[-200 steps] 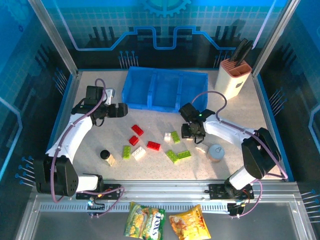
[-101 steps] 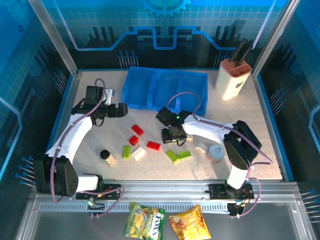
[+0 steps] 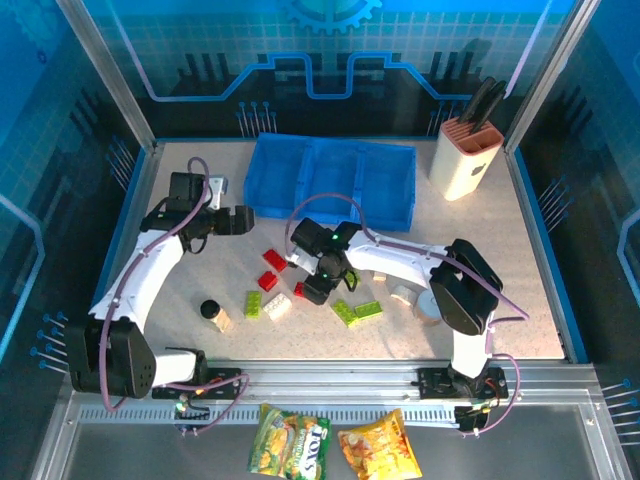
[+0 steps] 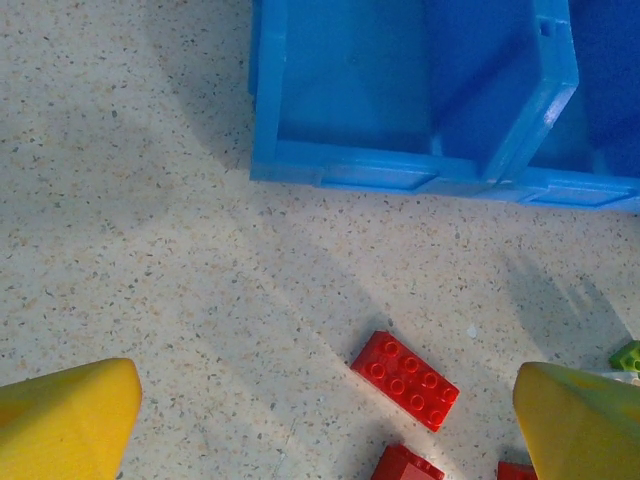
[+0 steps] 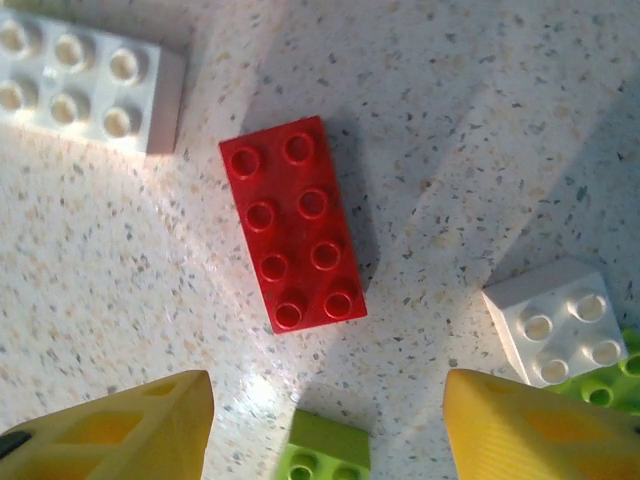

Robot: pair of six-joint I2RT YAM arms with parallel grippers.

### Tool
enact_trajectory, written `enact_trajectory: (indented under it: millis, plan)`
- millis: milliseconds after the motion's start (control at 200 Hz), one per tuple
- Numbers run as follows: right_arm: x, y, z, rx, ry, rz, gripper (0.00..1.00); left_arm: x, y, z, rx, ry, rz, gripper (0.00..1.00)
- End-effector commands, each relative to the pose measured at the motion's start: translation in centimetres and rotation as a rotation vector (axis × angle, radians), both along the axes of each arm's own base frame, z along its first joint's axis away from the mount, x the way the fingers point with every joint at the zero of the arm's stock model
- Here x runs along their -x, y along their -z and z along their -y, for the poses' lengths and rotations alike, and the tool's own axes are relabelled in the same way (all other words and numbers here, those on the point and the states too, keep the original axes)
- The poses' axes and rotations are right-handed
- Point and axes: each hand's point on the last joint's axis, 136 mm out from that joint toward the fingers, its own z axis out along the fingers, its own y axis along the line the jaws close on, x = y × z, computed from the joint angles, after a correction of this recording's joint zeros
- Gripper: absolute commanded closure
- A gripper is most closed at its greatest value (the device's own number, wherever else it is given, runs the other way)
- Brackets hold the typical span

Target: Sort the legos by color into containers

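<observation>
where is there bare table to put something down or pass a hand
Bare table lies on the right, between the knife block, the right end of the blue tray and the tin can. A free strip also runs along the near edge, in front of the legos. Crowded: the middle, where bricks ring the open right claw, from the bottle to the can.

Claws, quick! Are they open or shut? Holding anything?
Left claw: open, holding nothing.
Right claw: open over a red brick, holding nothing.

Legos (image 3: pixel 275 260) lie on the table (image 3: pixel 520 250) before the tray (image 3: pixel 330 180).
</observation>
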Motion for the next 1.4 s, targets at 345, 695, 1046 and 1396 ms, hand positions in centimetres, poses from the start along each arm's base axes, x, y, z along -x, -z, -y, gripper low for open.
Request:
enact_trajectory:
  millis: [345, 695, 1046, 1396]
  plan:
    - [0.3, 1.9, -1.9, 0.106, -0.239, -0.012, 0.34, 0.1, -0.7, -0.6, -0.028, 0.0, 0.038, 0.03]
    - [-0.5, 3.6, -2.4, 0.15, -0.245, -0.018, 0.37, 0.2, -0.7, -0.7, -0.03, -0.003, 0.04, 0.03]
    - [-0.6, 4.5, -2.4, 0.17, -0.254, -0.026, 0.46, 0.3, -0.7, -1.0, -0.045, -0.009, 0.044, 0.02]
    - [-0.6, 4.3, -2.3, 0.169, -0.252, -0.019, 0.64, 0.4, -0.6, -0.8, -0.036, -0.007, 0.039, 0.03]
